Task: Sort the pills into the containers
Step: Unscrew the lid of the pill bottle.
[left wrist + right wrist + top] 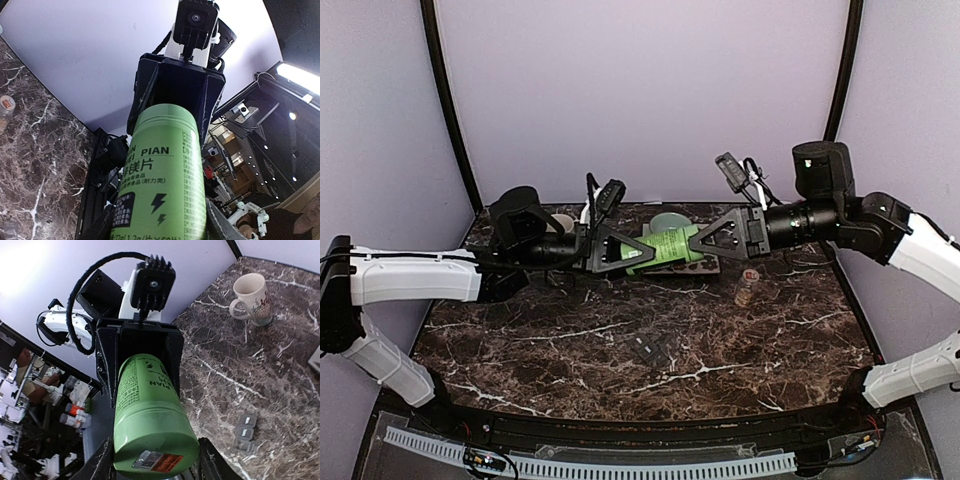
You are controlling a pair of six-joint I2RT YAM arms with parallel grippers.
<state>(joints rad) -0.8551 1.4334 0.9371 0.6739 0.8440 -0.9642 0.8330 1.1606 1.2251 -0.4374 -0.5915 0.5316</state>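
A green pill bottle (665, 247) hangs level above the back of the table, held from both ends. My left gripper (628, 252) is shut on its body; the label fills the left wrist view (165, 190). My right gripper (698, 243) is shut on the wider end with the sticker (155, 440), with its fingers (207, 460) on either side. The dark grey containers strip (650, 348) lies on the marble in the middle, below and in front of both grippers, and also shows in the right wrist view (245, 432). No loose pills show.
A small clear bottle with an orange cap (747, 288) stands right of centre and shows in the left wrist view (6, 107). A pale green bowl (670, 221) sits behind the held bottle. A cream mug (252, 297) stands behind the left arm.
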